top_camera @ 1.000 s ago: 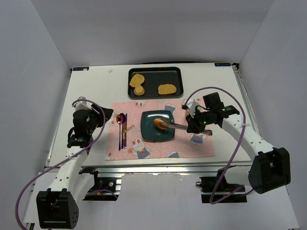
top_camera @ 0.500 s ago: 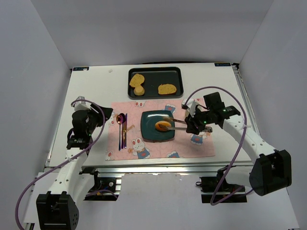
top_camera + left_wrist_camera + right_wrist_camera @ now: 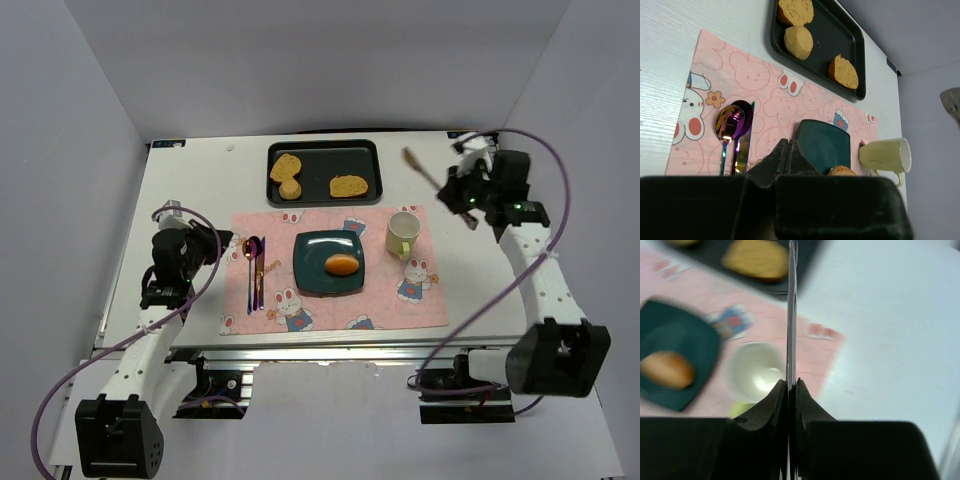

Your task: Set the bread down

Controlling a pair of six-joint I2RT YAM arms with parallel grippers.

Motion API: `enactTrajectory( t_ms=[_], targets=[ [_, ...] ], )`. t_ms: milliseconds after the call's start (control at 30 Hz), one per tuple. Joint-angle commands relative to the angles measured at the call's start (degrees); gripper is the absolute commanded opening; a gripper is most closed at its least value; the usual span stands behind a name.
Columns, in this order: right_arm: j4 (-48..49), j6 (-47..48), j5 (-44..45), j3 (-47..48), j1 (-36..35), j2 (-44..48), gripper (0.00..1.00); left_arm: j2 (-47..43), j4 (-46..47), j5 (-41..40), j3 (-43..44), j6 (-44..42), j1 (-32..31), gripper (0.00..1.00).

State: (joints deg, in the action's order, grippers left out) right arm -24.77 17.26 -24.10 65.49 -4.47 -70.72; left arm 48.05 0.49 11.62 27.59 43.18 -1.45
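Bread (image 3: 342,264) sits central on plate (image 3: 308,281), off every rim

White tube-like links on the left arm (image 3: 140,345) and the right arm (image 3: 540,275), joined by rounded black motor housings. At each base a big black block (image 3: 118,440). One thin purple cable (image 3: 520,132) in a loose loop along each arm. Small green lights (image 3: 470,198) near the right wrist. Matte black fingers on the left claw (image 3: 788,145) and the right claw (image 3: 791,382), each pair tapered to a narrow wedge.
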Motion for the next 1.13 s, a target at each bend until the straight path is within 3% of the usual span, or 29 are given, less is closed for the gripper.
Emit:
enactTrajectory(
  t_ms=[0,67,300,367,467,500,633,833,867,900,967,1033,1100],
  targets=[
    [7.1,-9.6,10.6,-0.2,9.7,-5.8,0.0,0.6,0.6,1.6,1.9,-1.3,-1.1,0.03],
    [10.1,-9.8,13.5,-2.6,12.8,-8.9,0.0,1.1,1.0,1.5,1.7,-1.7,-2.1,0.06],
    [23.0,-7.9,17.4,-15.5,14.8,-15.2,0.22,2.0,0.8,0.3,1.4,-2.0,-3.7,0.25],
    [24.2,-7.5,18.3,-16.9,15.0,-17.5,0.28,1.7,-0.1,-0.4,1.8,-2.3,-3.8,0.38],
    [24.2,-6.0,18.5,-17.3,15.3,-20.0,0.44,1.2,-0.9,-1.0,1.7,-2.7,-3.7,0.55],
    [24.1,-5.3,18.4,-17.5,15.3,-20.3,0.57,1.1,-1.8,-1.2,1.8,-2.7,-3.7,0.58],
    [22.3,-2.8,17.9,-17.6,15.6,-19.4,0.88,-0.1,-2.4,-1.9,1.7,-2.5,-3.8,0.66],
    [13.0,-1.3,18.9,-10.0,15.5,-13.0,0.89,-0.7,-3.5,-2.0,1.9,-2.8,-3.8,0.62],
    [11.4,-1.4,18.8,-7.9,15.3,-12.4,0.89,-0.8,-3.7,-2.0,2.0,-2.9,-3.7,0.58],
    [10.4,-1.6,18.9,-4.2,14.8,-11.0,0.89,-0.9,-3.8,-1.9,2.4,-3.2,-3.7,0.39],
    [8.9,-1.9,18.6,0.7,13.9,-9.2,0.9,-0.9,-4.4,-1.9,3.0,-3.5,-3.7,0.15],
    [8.5,-1.9,16.2,3.6,12.8,-8.0,0.89,-1.2,-4.5,-1.6,3.2,-3.6,-3.7,0.1],
    [8.6,-2.1,11.1,6.4,10.2,-6.1,0.89,-1.5,-4.5,-1.6,3.2,-3.7,-3.7,0.13]
  ],
)
